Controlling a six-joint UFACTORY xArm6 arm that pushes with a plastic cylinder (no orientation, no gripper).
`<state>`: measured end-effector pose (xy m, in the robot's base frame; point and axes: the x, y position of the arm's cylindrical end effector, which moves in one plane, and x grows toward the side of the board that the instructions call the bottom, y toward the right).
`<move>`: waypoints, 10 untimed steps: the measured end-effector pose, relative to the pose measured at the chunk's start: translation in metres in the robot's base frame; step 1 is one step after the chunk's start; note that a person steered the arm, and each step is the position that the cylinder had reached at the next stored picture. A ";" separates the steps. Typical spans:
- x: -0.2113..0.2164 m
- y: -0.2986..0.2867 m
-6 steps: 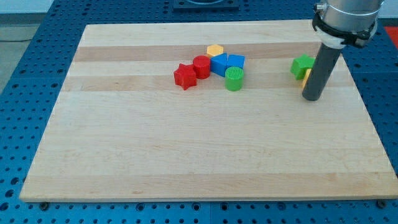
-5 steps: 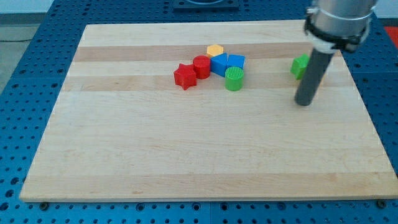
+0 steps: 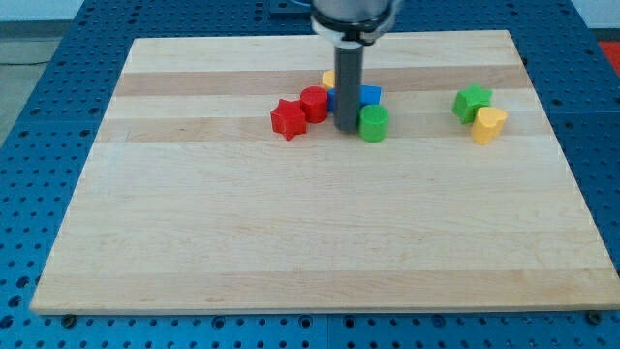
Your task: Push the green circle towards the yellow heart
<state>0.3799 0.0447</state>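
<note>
Green circle (image 3: 373, 123) sits mid-desk, my tip (image 3: 346, 129) touching its left side; yellow heart (image 3: 488, 124) lies well right. Light, rigid, likely slippery: push its left face squarely. No jaws here

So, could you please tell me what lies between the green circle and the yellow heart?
Only bare board in the camera view: nothing sits between the green circle and the yellow heart. The green block sits just above that line.
</note>
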 end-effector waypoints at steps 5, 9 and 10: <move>0.018 0.076; 0.060 0.000; 0.054 -0.100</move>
